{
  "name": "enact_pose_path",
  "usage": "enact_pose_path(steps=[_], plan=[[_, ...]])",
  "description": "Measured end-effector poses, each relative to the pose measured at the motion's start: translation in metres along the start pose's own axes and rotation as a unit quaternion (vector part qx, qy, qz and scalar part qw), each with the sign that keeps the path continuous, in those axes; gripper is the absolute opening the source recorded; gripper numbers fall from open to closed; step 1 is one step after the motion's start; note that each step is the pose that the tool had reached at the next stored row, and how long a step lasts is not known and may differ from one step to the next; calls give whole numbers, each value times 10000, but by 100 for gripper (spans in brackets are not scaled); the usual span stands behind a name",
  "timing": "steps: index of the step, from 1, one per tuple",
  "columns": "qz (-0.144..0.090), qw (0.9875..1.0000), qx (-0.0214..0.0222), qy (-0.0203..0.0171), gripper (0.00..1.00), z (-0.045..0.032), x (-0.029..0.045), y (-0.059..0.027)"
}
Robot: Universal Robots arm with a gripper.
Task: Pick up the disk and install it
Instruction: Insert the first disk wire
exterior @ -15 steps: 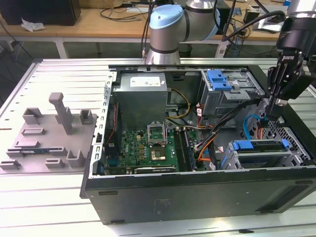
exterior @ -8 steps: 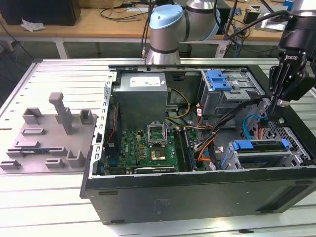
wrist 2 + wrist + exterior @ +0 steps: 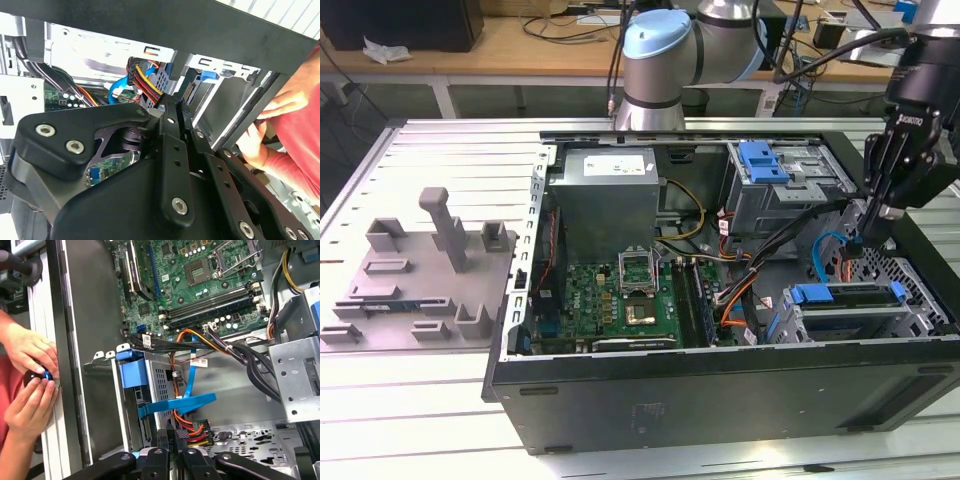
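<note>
The disk sits in the lower drive cage at the case's front corner, on the exterior view's right, and its blue carrier bracket shows along the top. In the first wrist view the blue bracket end sticks out of the cage. My gripper hangs just above the cage beside the disk, fingers closed on something. Its tips lie against a connector with red, yellow and black wires, seen again in the second wrist view just past the gripper.
A person's hands hold a small dark object at the case's outer wall. A blue flat cable and wire bundles cross the bay. The upper cage with a blue latch, the motherboard and the power supply stand nearby.
</note>
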State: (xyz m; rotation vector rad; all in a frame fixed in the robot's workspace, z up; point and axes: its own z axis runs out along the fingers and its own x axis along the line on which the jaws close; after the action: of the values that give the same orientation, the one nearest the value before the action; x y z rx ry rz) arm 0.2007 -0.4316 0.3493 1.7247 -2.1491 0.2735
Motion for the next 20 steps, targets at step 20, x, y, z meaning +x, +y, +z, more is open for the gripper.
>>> enact_pose_path(steps=[20], plan=[[-122, 9977, -15, -661, 16, 180, 436, -56]])
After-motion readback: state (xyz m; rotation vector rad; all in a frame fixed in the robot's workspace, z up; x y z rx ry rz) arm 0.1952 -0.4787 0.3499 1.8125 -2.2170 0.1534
